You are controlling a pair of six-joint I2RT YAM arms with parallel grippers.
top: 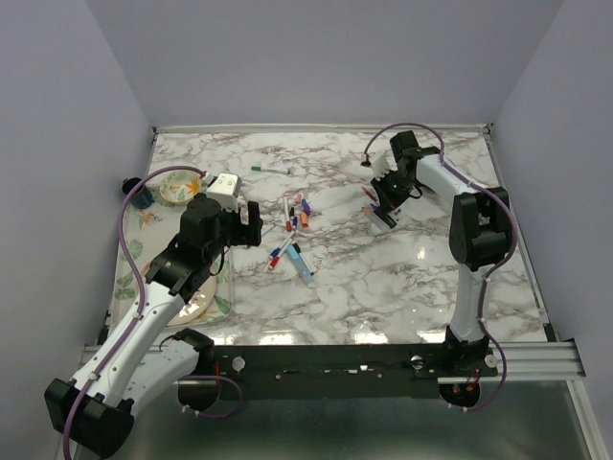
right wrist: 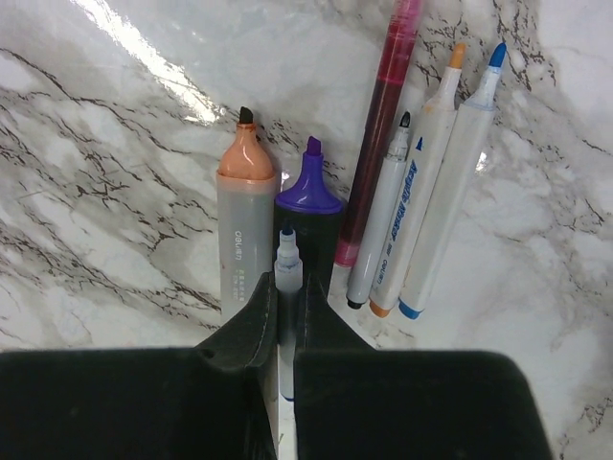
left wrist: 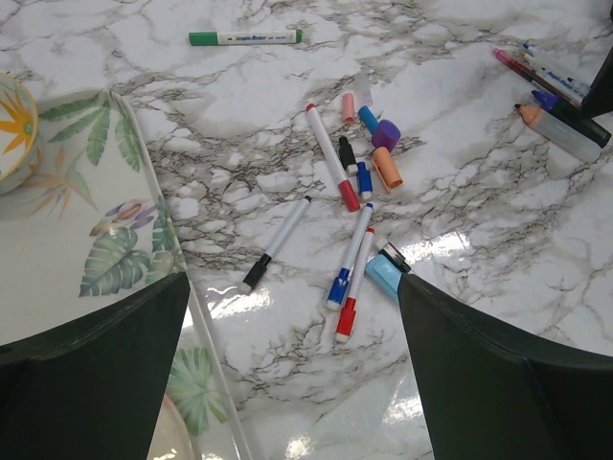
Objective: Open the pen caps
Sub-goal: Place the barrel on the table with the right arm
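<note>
Several loose pen caps lie mid-table: pink, purple, orange and black. Beside them lie capped pens, two red-capped, one black-capped and one blue-capped. My left gripper hovers wide open just left of this pile, holding nothing. My right gripper is shut on a thin uncapped blue-tipped pen. Right in front of it lies a row of uncapped pens: an orange highlighter, a purple highlighter and a pink pen.
A green-capped pen lies alone toward the back. A leaf-patterned plate and a floral bowl sit at the left. A light blue highlighter lies by my left gripper's right finger.
</note>
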